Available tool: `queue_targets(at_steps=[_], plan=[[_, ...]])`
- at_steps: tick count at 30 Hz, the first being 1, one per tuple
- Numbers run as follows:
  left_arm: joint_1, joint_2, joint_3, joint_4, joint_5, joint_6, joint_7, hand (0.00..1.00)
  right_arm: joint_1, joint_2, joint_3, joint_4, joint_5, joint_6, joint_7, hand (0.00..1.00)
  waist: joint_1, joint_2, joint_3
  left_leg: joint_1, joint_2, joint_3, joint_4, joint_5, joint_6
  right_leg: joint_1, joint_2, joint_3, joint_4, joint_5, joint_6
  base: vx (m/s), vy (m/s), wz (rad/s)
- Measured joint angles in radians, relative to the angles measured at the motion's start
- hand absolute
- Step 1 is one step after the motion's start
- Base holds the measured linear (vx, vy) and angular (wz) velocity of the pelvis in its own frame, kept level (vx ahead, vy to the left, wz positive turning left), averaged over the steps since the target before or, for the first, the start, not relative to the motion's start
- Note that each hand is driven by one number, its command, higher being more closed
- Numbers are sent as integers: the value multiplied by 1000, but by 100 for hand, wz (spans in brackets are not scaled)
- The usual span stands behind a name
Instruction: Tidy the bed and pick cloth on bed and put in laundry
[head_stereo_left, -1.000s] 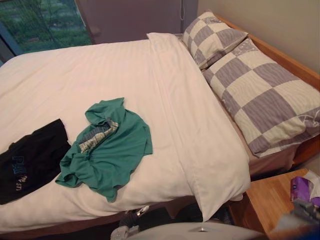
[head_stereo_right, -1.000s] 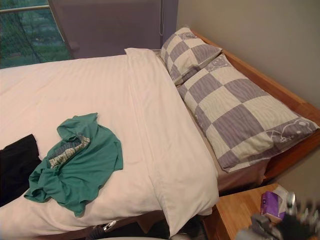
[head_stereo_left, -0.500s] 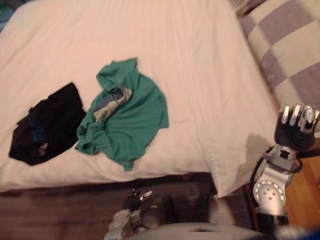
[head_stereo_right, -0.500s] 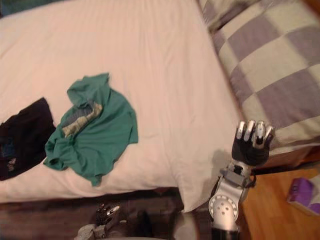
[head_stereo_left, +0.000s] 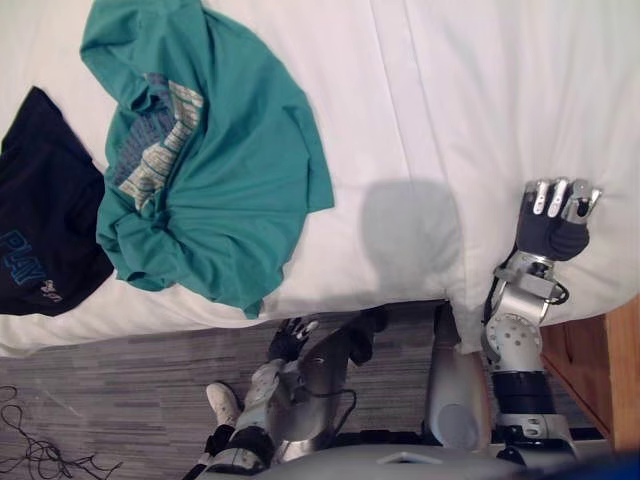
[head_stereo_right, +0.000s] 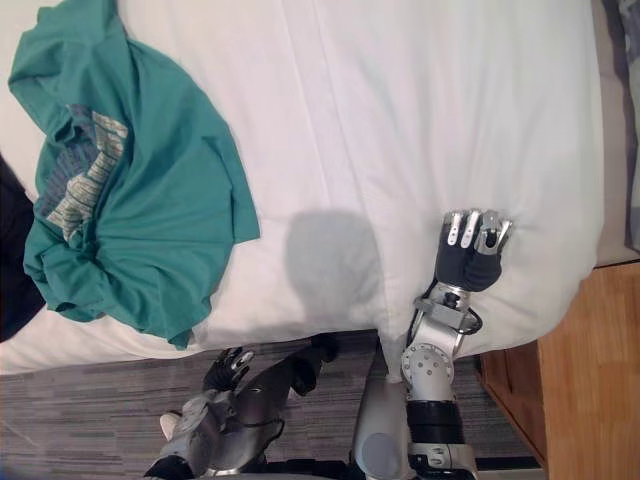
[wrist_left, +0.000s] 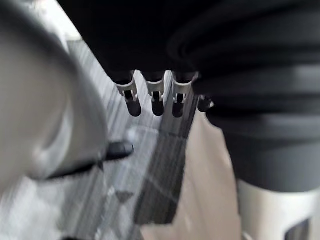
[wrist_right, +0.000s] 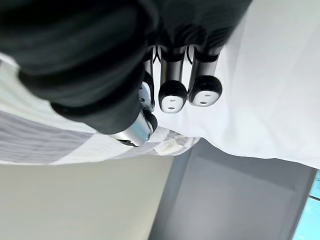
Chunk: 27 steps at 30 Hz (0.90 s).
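Curled, empty fingers (head_stereo_left: 559, 197) on the right hand (head_stereo_left: 553, 228), raised just above the white duvet (head_stereo_left: 450, 90) at the bed's near edge. Loose and apparently empty on the left hand (head_stereo_left: 290, 335) too, low by the floor (head_stereo_left: 120, 400), though hard to read there. Further out on the duvet, a crumpled green T-shirt (head_stereo_left: 215, 150) touching a black garment (head_stereo_left: 45, 235). Soft, light, limp; likely to sag. Best taken at the bunched near folds.
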Motion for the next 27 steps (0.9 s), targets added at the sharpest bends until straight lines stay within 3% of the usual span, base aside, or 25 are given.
queue_targets(at_steps=[4,9,12,14,16,18,21,22,27], plan=[[-2,-14,14,11,-20,-2,0,0,3,-44,-12,38,-28,74,50,100,-19,0,-1,10,1,24,4,0,0,21,1,4,-48,28,2,32,27,-15],[-19,-18,15,50,-37,15,-2,0,5,-78,-14,155,-192,85,109,100,-34,-6,-4,63,4,53,23,0,0,89,1,15,-96,57,2,33,31,-26],[-26,-18,16,54,-37,16,-3,0,39,-78,-12,199,-210,95,185,100,-37,-12,-7,73,11,53,43,0,0,101,3,15,-97,61,1,14,-17,-15],[-30,-18,13,58,-38,19,-3,0,106,-77,-8,239,-210,125,249,100,-38,-17,-9,92,23,53,50,0,0,124,13,14,-97,62,1,16,-50,-9],[-29,-18,15,60,-38,22,-2,0,157,-75,-4,283,-209,156,262,100,-36,-23,-11,123,36,53,50,0,0,151,27,11,-94,65,-3,8,-49,-16],[-29,-18,16,64,-38,30,-1,0,191,-67,-5,330,-209,178,251,100,-36,-31,-18,143,44,53,50,0,0,166,35,9,-90,65,-4,-10,-54,-22],[-26,-18,26,75,-36,41,-1,0,266,-52,-35,480,-171,228,119,100,-37,-48,-37,164,54,60,50,-1,-1,168,46,-6,-77,65,-4,-38,-53,-23],[-18,-19,54,75,-31,43,-1,0,292,-29,-102,544,-142,240,38,100,-37,-51,-41,179,63,72,51,-10,-13,178,54,-7,-76,65,-4,-56,-25,-23],[50,-24,145,78,-23,70,1,0,391,12,-264,621,-131,247,-140,100,-40,-75,-133,237,88,87,49,-45,-39,217,79,-17,-78,57,-16,-54,0,-27]])
